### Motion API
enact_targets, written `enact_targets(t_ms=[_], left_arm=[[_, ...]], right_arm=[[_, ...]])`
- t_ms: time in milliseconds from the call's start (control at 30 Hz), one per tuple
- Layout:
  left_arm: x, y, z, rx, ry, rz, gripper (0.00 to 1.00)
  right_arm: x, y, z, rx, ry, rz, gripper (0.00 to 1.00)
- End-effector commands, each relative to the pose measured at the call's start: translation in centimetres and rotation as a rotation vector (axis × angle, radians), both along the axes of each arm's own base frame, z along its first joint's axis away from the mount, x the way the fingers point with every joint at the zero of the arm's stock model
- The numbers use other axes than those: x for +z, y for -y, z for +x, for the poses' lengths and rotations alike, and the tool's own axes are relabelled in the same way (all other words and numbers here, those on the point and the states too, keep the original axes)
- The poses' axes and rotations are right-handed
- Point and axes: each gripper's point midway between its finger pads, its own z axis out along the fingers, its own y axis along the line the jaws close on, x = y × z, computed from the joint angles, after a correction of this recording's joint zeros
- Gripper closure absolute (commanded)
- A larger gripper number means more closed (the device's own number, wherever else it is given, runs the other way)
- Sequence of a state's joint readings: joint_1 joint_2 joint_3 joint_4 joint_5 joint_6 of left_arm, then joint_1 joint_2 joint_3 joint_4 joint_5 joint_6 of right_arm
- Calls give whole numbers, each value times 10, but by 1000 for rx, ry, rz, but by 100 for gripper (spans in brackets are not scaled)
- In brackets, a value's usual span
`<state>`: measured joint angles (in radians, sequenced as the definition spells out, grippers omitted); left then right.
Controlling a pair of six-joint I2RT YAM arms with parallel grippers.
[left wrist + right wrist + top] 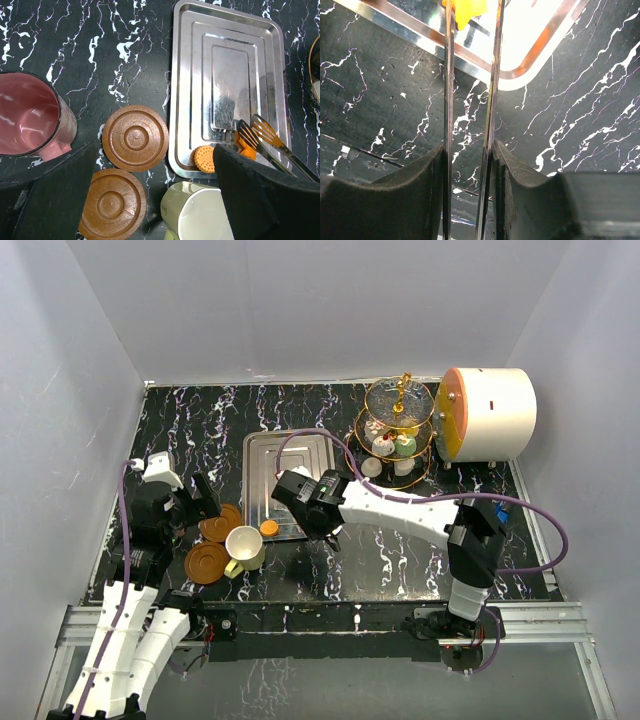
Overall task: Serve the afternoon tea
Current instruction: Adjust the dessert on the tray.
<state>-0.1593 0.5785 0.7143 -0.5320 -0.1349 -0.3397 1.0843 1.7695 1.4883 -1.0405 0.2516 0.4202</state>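
My right gripper [295,497] is shut on steel tongs [448,95] over the near edge of the steel tray [290,455]. In the right wrist view the gripper [469,147] holds the tongs with an orange-yellow cake [469,11] between their tips. The tongs [260,136] and that cake [246,149] also show in the left wrist view. A round orange biscuit [204,158] lies at the tray's near rim. My left gripper [152,150] is open and empty above two brown saucers [135,137] [112,205], the cream cup [200,215] and the pink cup [30,120]. The three-tier stand [398,430] holds several cakes.
A big white cylinder with an orange end [490,412] stands at the back right beside the stand. White walls close in the black marbled table [400,560] on three sides. The cream cup [245,545] sits just left of the tray's near corner.
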Motion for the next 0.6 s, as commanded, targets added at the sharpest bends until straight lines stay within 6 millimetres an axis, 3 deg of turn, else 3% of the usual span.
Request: enact_targets(t_ms=[0,300,567], left_arm=[[13,0,0,-8,37,1,1],[13,1,0,-10,37,0,1],[13,1,0,-10,35,-1,1]], right_arm=[[35,-14,7,-13,62,120,65],[49,-12,-2,-71,59,219,63],[43,-11,-15,-105,14,288,58]])
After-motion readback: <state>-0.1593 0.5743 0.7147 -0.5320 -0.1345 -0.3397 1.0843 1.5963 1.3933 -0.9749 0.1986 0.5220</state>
